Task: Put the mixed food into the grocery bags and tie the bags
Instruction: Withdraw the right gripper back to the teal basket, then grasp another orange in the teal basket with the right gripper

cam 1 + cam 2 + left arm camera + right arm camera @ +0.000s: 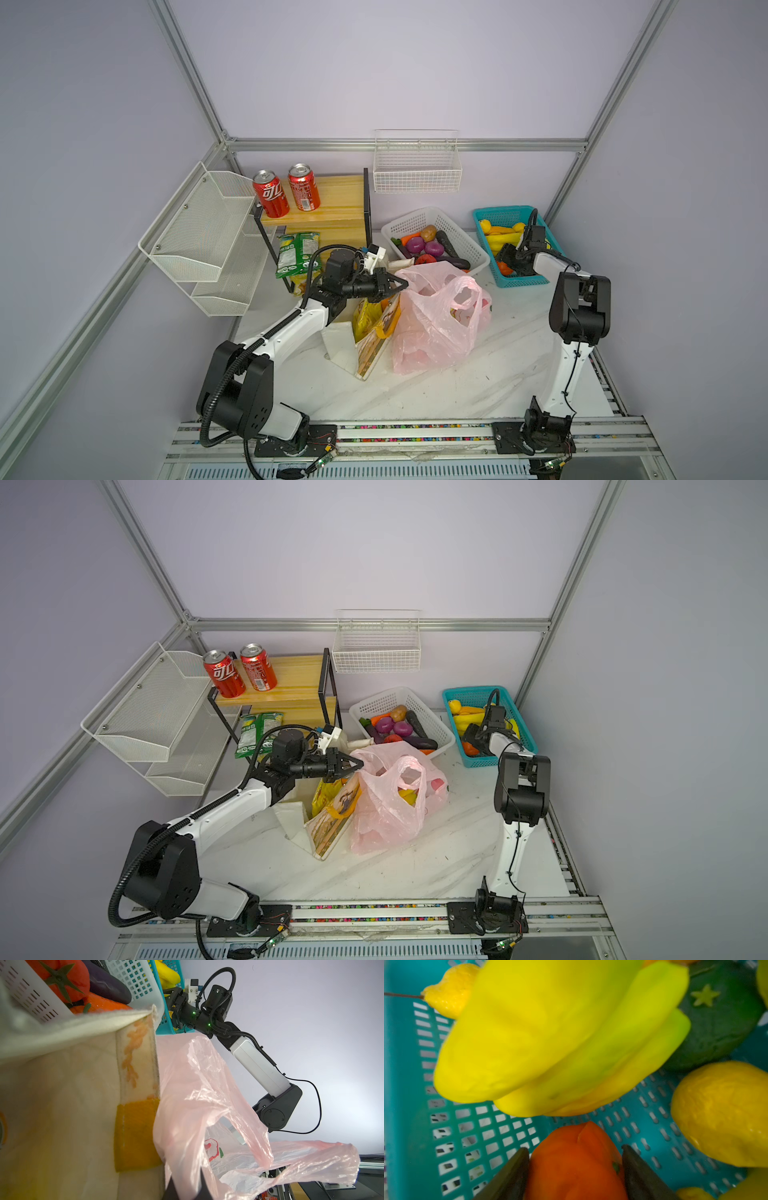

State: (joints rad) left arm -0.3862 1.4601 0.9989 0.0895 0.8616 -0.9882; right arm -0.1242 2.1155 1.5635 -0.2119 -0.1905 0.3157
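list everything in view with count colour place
cola cans: two, red, on wooden shelf
crisp packet: one or two, green, under shelf
mesh rack: one, white, left wall
wire basket: one, white, back wall
vegetable basket: one, white, back of table
fruit basket: one, teal, back right
plastic bag: one, pink, centre
tote: one, cream, beside bag, yellow packet inside
left pincer: shut, on plastic bag's top edge
right pincer: astride orange fruit in fruit basket, grip unclear

On my feed the thin translucent pink plastic bag (432, 328) looks glossy and crinkled, the cream canvas tote (62, 1095) matt woven cloth. The teal perforated plastic basket (402, 1064) is smooth; the two-tier wooden shelf (336, 195) shows bare grain.
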